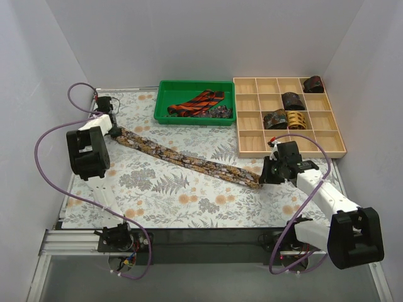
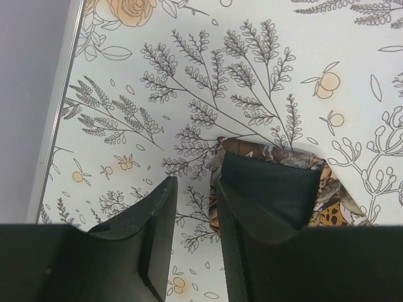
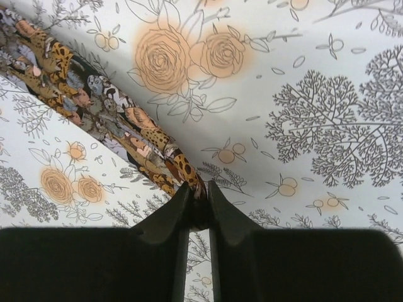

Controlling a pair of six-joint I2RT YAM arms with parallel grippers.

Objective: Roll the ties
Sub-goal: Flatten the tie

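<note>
A long dark tie with a brown-gold mottled print (image 1: 182,160) lies stretched diagonally across the floral covering. My right gripper (image 1: 263,176) is shut on its narrow end, which the right wrist view shows pinched between the jaws (image 3: 196,192), with the tie (image 3: 107,119) running up and left. My left gripper (image 1: 115,129) is at the tie's other end, open. In the left wrist view (image 2: 201,182) one finger (image 2: 271,189) lies over the tie's end (image 2: 334,204) and bare covering shows between the jaws. A red-black striped tie (image 1: 200,102) lies in the green bin (image 1: 165,100).
A wooden compartment tray (image 1: 252,141) at the back right holds several rolled ties, one of them gold (image 1: 296,119). A second dark tie (image 1: 221,112) lies in the bin. Purple cables (image 1: 47,135) loop beside the left arm. White walls enclose the table.
</note>
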